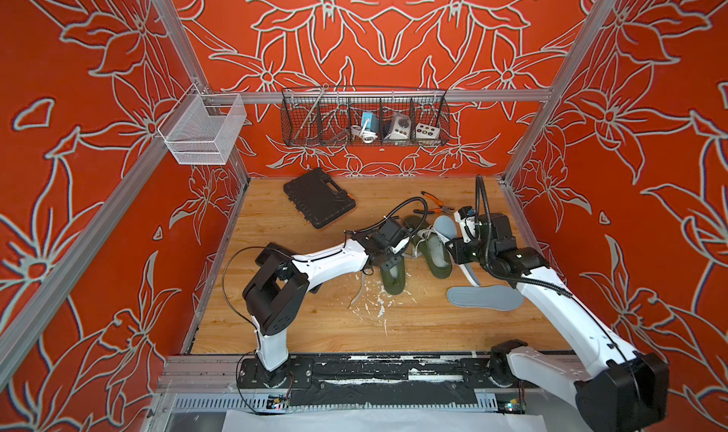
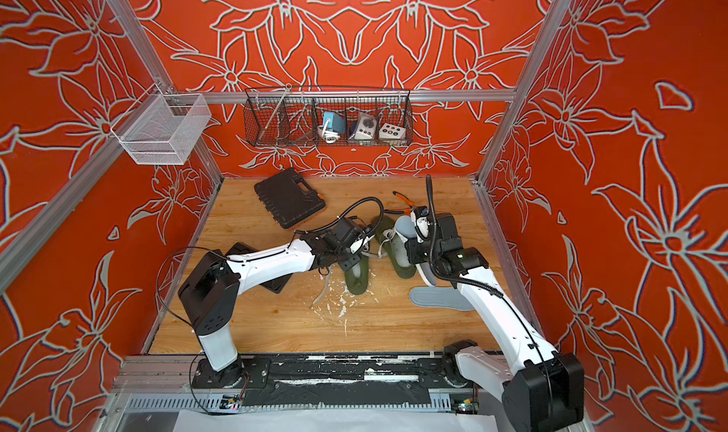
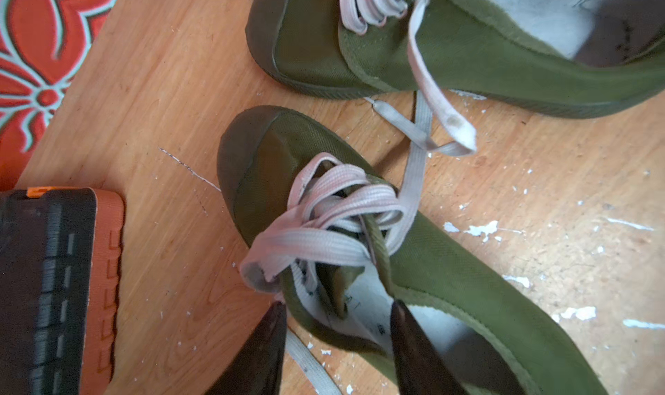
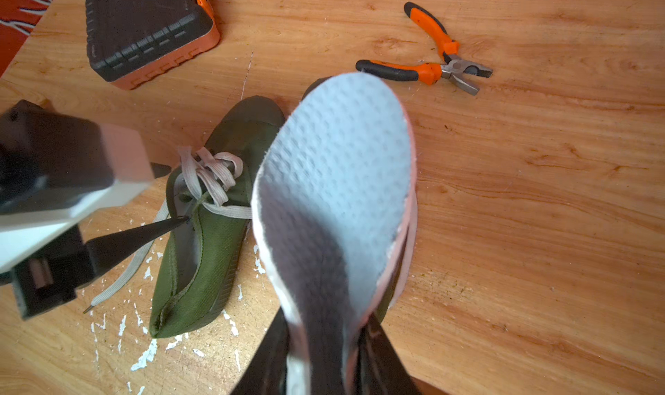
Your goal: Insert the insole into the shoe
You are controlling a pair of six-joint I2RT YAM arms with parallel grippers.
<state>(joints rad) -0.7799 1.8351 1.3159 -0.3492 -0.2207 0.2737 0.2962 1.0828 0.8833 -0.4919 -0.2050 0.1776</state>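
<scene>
while your right gripper (image 4: pixel 324 324) is pinching the grey insole (image 4: pixel 334 180) across its heel half, the toe end sticks out free and tilted above the green shoe (image 1: pixel 435 253) just beside that arm. it's over the shoe, not in it. insole looks light, thin and floppy. it's bowed between the jaws, so i'd expect the toe to fold if you push it into the tongue. the heel-half hold seems fine for steering. feed it toe first at a shallow angle.

your left gripper (image 3: pixel 338 303) is spread, one finger inside the opening of the second shoe (image 3: pixel 449 278) and one outside, with the side wall between them. can't see it nipped yet. the canvas looks soft and will likely cave, so take the collar rim, not the laces (image 3: pixel 324 224). note this isn't the shoe the insole hangs over.

spare insole (image 1: pixel 484 297) lies flat on the table (image 1: pixel 315 323) near the right arm. pliers (image 4: pixel 431 65) are right by the toe of the shoe under the insole, tool case (image 4: pixel 144 26) is well apart from the shoes.
</scene>
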